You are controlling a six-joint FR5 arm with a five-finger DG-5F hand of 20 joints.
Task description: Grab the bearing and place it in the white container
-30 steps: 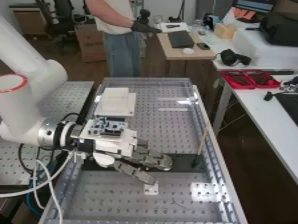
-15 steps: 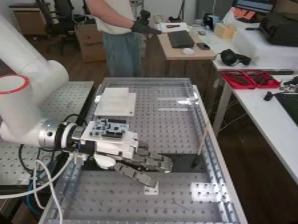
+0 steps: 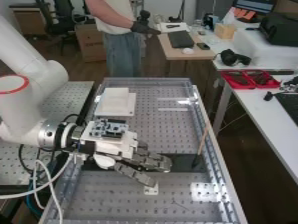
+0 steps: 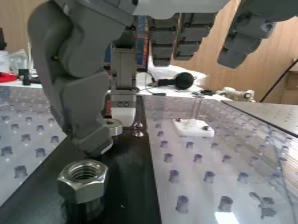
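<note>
1. What looks like the bearing, a metal ring [image 4: 115,127], is right by my hand [image 3: 154,163] in the wrist view, partly hidden by it and over a black strip [image 4: 136,167].
2. My hand [image 4: 74,102] reads as dark grey; I cannot tell whether it grips the ring or is released. In the high view it is well below and slightly left of the frame's centre, above the black strip.
3. A large hex nut [image 4: 84,181], its threaded hole facing up, is near the ring, closer to the wrist camera.
4. Beside the strip, a small white block [image 4: 193,128] with thin upright pins sits on a clear, studded surface [image 3: 110,202]. In the high view the block is just below my hand.
5. The white container [image 3: 114,103], squarish and shallow, is above my hand in the high view, left of the frame's centre.
6. A thin stick [image 3: 202,142] slants right of centre, its dark lower end at the strip.
7. My white arm [image 3: 23,112] enters from the upper left; red trays [image 3: 238,85] are at upper right.
</note>
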